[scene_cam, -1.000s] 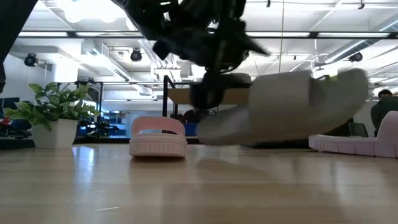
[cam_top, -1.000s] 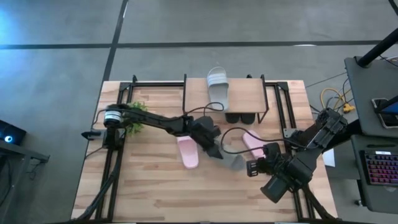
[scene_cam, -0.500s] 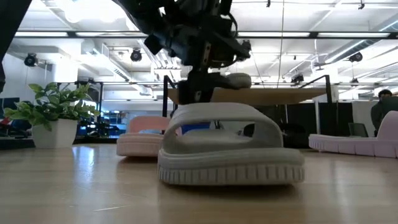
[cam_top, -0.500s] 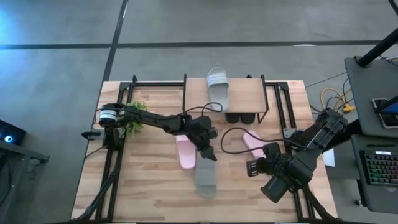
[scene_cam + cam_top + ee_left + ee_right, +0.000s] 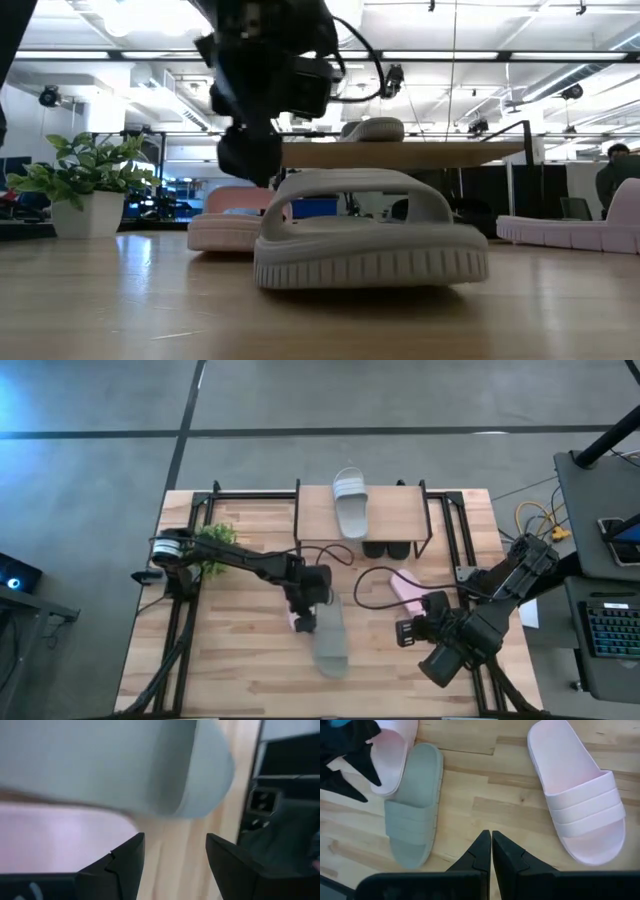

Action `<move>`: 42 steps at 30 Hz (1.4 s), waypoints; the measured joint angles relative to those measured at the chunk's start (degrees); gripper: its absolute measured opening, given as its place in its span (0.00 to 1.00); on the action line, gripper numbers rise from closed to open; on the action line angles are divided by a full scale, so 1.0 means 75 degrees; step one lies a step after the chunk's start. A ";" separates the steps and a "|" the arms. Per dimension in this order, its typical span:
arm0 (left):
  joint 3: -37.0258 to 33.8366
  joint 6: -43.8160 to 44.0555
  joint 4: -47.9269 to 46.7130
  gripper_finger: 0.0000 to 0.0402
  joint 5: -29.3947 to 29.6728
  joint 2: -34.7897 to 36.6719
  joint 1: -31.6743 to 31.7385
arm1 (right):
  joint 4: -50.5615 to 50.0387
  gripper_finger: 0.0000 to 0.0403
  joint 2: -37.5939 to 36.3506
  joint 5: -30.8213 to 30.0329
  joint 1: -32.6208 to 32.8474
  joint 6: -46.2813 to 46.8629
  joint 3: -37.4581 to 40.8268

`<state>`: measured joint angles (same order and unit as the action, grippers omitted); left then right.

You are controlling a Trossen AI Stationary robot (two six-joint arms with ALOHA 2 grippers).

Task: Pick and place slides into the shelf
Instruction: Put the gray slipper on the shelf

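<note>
Wooden surface (image 5: 230,660) from left: left gripper (image 5: 306,618), jaws open and empty, hovers over a pink slide (image 5: 228,222) touching the grey slide (image 5: 330,634) lying lengthwise, shelf (image 5: 395,510) behind holds one grey slide (image 5: 350,500) on top, right gripper (image 5: 490,854) closed, farther off.

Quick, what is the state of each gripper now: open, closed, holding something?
Left gripper: open, holding nothing, over the pink slide beside the grey slide.
Right gripper: closed, holding nothing.
</note>
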<state>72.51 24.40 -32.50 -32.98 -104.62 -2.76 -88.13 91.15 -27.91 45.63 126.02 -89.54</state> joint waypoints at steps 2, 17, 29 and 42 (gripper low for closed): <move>-0.0010 -0.0234 -0.0220 0.49 0.0286 0.0080 -0.0083 | 0.0001 0.02 0.0000 -0.0001 0.0000 -0.0003 0.0042; -0.0064 -0.0377 0.0805 0.49 0.0258 -0.0200 -0.0777 | -0.0013 0.02 0.0003 0.0207 0.0000 -0.0003 0.0221; 0.0012 0.0422 0.3696 0.49 0.0483 -0.0865 -0.0992 | -0.0013 0.02 0.0003 0.0349 0.0000 -0.0012 0.0227; 0.0050 -0.0373 0.4276 0.49 0.1520 -0.0227 -0.0663 | -0.0004 0.02 0.0003 0.0350 0.0000 -0.0006 0.0227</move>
<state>72.88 21.60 -0.42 -21.58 -106.32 -7.73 -88.16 91.18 -25.29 45.63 125.97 -87.83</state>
